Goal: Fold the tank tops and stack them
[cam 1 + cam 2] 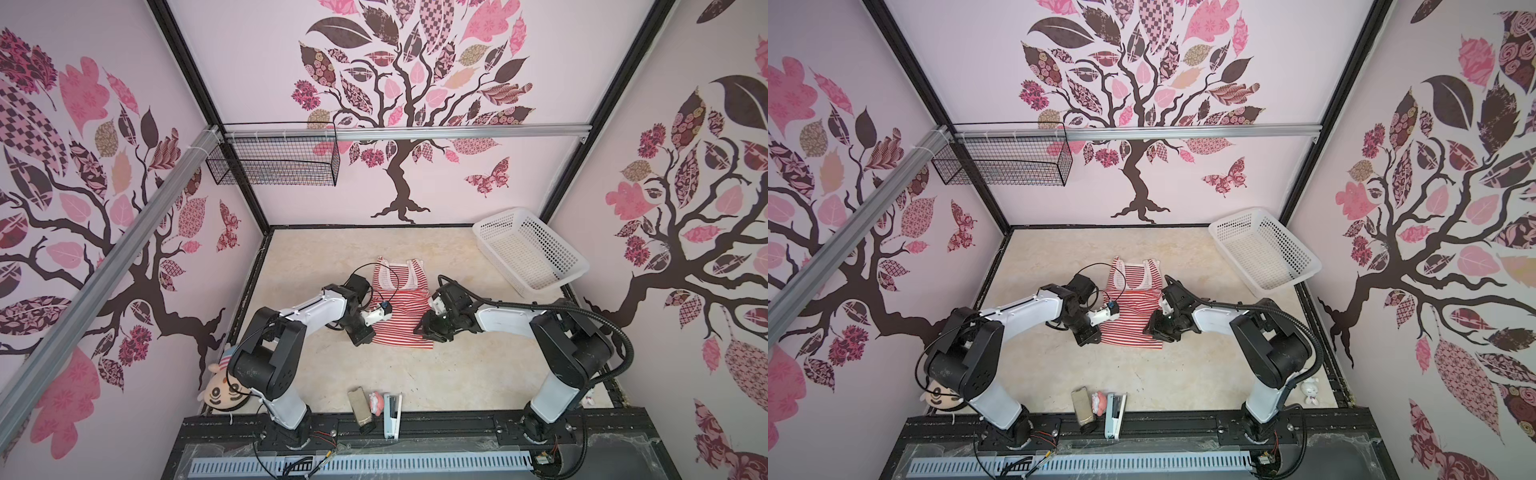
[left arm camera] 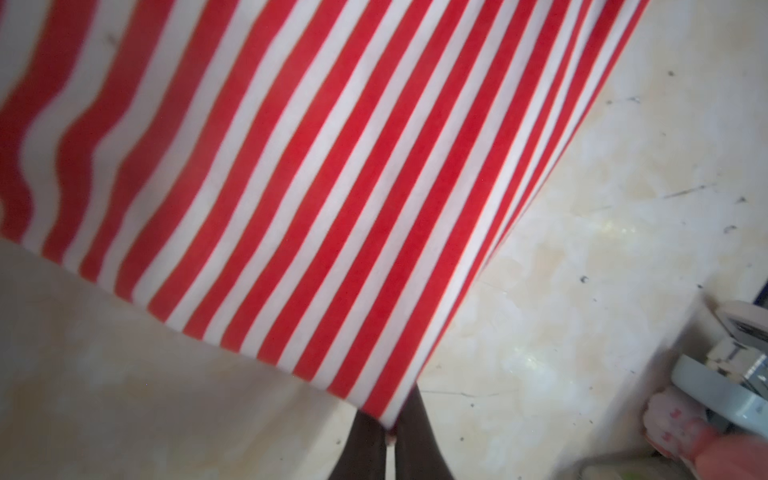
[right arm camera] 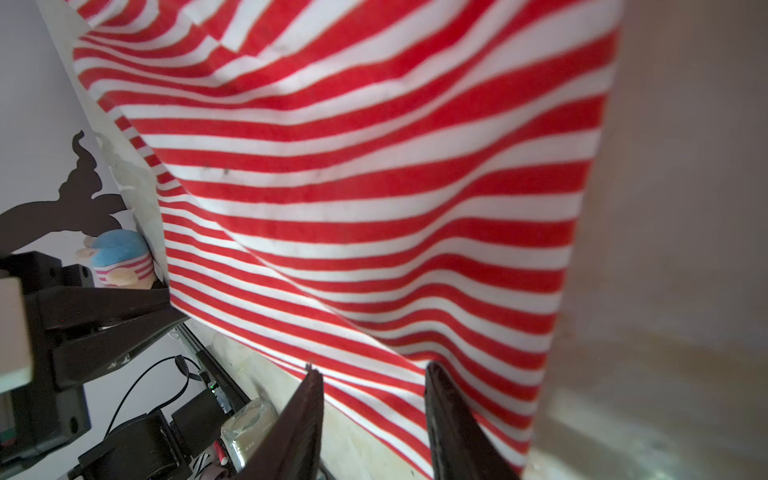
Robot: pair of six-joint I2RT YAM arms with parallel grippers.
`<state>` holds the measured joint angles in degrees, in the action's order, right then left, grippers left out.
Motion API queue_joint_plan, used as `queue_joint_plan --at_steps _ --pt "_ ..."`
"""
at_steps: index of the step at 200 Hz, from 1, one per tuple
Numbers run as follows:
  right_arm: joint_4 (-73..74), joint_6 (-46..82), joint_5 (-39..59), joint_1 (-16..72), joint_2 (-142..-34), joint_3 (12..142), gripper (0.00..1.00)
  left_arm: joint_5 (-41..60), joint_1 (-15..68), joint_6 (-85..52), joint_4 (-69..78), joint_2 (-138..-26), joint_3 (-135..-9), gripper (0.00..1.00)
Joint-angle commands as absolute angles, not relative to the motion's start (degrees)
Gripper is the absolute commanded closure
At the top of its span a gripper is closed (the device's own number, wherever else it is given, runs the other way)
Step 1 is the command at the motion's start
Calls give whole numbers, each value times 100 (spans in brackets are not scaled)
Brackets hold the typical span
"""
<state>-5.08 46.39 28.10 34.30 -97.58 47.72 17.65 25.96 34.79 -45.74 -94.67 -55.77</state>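
One red-and-white striped tank top [image 1: 401,316] [image 1: 1133,316] lies flat mid-table, straps toward the back wall. My left gripper [image 1: 368,340] [image 1: 1090,338] sits at its near left hem corner. The left wrist view shows this gripper [image 2: 390,432] shut on that corner of the cloth [image 2: 332,187]. My right gripper [image 1: 417,330] [image 1: 1147,330] is at the near right hem. In the right wrist view it [image 3: 374,374] stands open, its dark fingers apart over the hem edge of the rumpled cloth [image 3: 374,208].
A white plastic basket [image 1: 532,253] stands at the back right. A black wire basket [image 1: 274,160] hangs on the back rail. A plush doll [image 1: 224,386] lies by the left arm's base. Small items [image 1: 361,405] and a white stapler-like object [image 1: 392,415] lie at the front edge.
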Motion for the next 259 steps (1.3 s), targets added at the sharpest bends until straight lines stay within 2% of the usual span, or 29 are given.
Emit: queue_joint_plan --at_steps 1,39,54,63,79,99,131,156,178,224,245,259 --pt "-918 4924 2443 3638 -9423 4556 56 1859 2774 3770 -5081 -9146 -5362 92" --pt "-1082 5067 2433 3858 -8962 4418 52 1714 3263 3754 -5197 -8743 -5039 91" --pt "-1236 4939 2404 3858 -8732 4550 48 1606 3269 3683 -5155 -8731 -5013 87" --pt "-1354 4851 2363 3860 -8616 4693 45 1502 3271 3674 -5157 -8758 -5009 82" --pt "-1678 4620 2188 3850 -8519 5056 43 1349 3269 3626 -5171 -8768 -5004 66" --pt "-2044 4338 1793 3760 -8590 5458 42 1315 3254 3592 -5242 -8565 -4999 56" --pt "-2221 3931 1578 3356 -9044 5914 42 1410 3103 3639 -5467 -8082 -5181 52" --pt "-2174 3700 1512 3105 -9446 6214 43 1421 2750 3480 -5143 -8137 -5481 52" --pt "-2261 3543 1529 2951 -9895 6561 47 1391 2518 3175 -4700 -8548 -5806 52" --pt "-1948 3680 2137 2927 -10252 6803 77 1644 2479 2870 -4364 -9260 -6442 56" --pt "-2091 3616 2009 2918 -10422 6955 83 1778 2479 2850 -4318 -9555 -6631 57" --pt "-2119 3580 2038 2922 -10593 7063 84 1634 2471 2814 -4284 -9843 -6775 58"
